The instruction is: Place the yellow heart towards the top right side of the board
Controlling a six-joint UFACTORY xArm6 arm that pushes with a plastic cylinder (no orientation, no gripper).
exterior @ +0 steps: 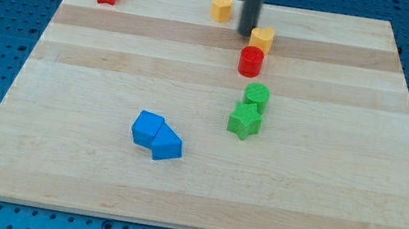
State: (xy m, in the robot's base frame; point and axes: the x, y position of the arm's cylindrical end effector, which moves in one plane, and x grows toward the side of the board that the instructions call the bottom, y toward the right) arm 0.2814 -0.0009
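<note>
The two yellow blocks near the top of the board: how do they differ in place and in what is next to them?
The yellow block at the view's top edge stands alone, while the other yellow block lies lower and further right. My tip is just left of that lower one, and the red cylinder sits right below it. Both are yellow and similar in size.

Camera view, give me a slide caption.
My tip sits left of a yellow block, above the red cylinder.

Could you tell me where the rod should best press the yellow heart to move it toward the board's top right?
No grip is possible; push only. My tip sits at the yellow heart's left side, apart from the red cylinder below it. Pressing that lower-left face would likely send it rightward and up.
</note>
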